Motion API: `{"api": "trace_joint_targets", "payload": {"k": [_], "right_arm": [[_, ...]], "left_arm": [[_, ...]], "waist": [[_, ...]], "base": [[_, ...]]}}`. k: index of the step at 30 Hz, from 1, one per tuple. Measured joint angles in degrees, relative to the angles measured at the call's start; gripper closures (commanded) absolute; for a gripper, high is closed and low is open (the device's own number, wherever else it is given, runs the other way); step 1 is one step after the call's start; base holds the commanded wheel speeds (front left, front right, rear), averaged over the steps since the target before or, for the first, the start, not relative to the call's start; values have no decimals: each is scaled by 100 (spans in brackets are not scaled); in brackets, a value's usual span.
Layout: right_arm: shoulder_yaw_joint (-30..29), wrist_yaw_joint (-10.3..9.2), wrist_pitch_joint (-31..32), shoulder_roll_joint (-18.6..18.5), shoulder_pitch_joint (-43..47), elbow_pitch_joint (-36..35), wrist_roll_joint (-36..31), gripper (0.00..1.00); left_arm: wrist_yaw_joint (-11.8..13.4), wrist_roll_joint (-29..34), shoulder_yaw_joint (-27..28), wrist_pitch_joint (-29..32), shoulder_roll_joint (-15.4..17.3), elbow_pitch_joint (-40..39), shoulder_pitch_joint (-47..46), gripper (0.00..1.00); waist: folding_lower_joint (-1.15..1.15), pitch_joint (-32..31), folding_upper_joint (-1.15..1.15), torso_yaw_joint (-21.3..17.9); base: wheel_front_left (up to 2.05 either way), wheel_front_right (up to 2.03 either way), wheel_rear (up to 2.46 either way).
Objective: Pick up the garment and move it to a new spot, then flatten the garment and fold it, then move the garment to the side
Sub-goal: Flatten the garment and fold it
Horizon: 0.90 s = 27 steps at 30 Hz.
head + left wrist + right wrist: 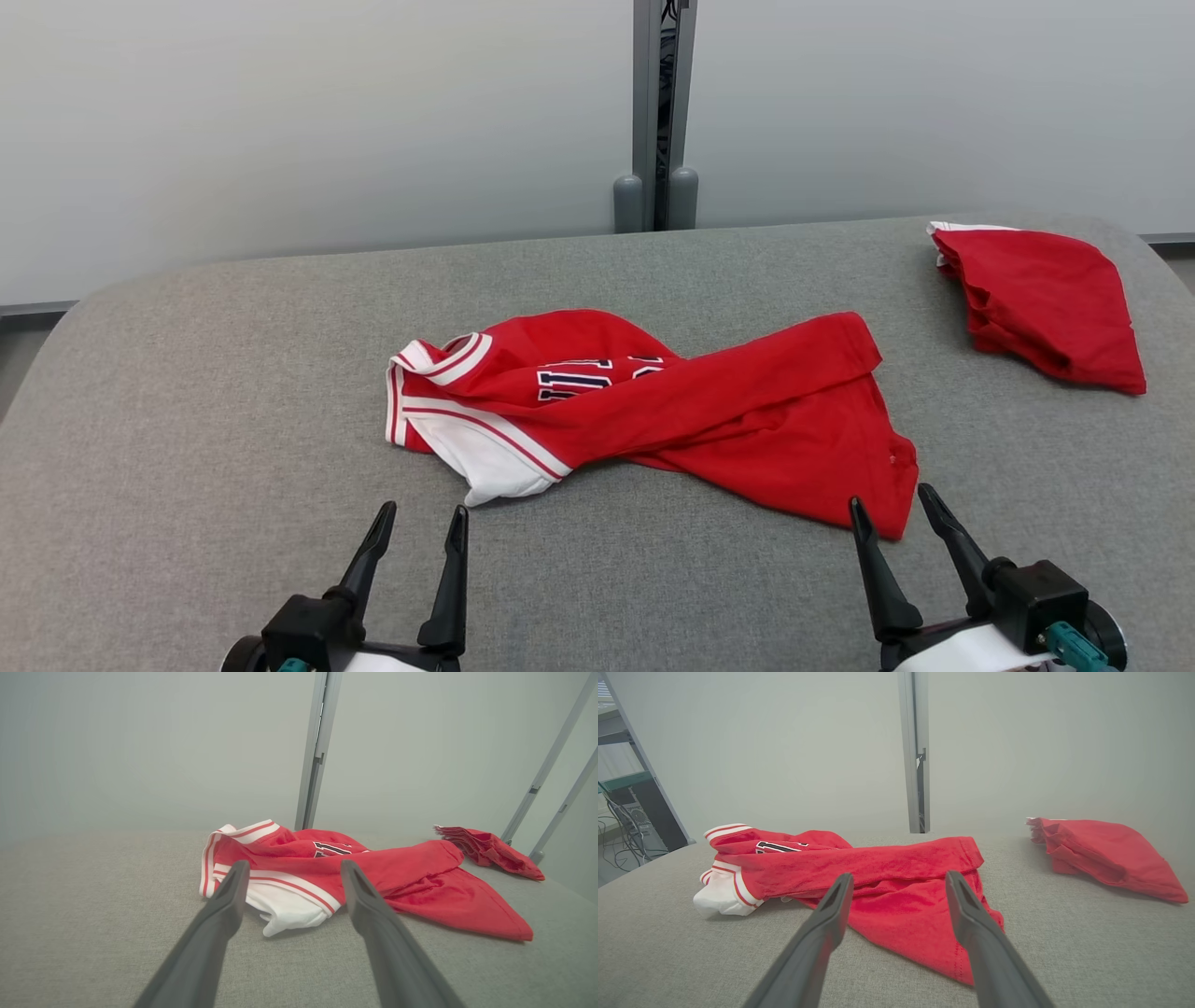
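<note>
Red jersey (pixel 653 411), white-trimmed, crumpled on grey counter (pixel 187 420). Left pincer (pixel 422 511): wide, empty, near jersey's white end. Right pincer (pixel 889 495): wide, empty, beside jersey's hem corner. Folded red garment (pixel 1046 303): well right of jersey. Step: pickup pending. Next: pinch both ends, lift.

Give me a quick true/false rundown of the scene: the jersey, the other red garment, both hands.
1. The crumpled red jersey with white trim lies on the grey fabric-covered table. True.
2. The left hand is shut on the jersey's white part. False: it is open and empty, short of the jersey.
3. A second red folded garment lies at the table's far right, apart from the jersey. True.
4. The right hand has lifted the jersey's hem. False: it is open, and the jersey lies on the table.
5. The jersey is spread flat. False: it is twisted and bunched.
</note>
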Motion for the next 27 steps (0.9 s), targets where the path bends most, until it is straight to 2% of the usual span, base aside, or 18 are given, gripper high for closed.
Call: {"api": "trace_joint_targets", "payload": {"k": [12, 17, 27], "right_arm": [[9, 0, 1, 15, -4, 12, 54, 0], [81, 0, 0, 30, -76, 13, 55, 0], [187, 0, 1, -20, -243, -15, 68, 0]], "left_arm": [[-8, 1, 3, 0, 1, 281, -31, 0], [-157, 105, -198, 1, -2, 1226, -384, 0], [-349, 237, -410, 1, 0, 3232, -1753, 0]], "waist": [[0, 58, 0, -23], [0, 167, 0, -1], [0, 456, 0, -54]], "base": [[0, 0, 0], [0, 0, 0], [0, 0, 0]]}}
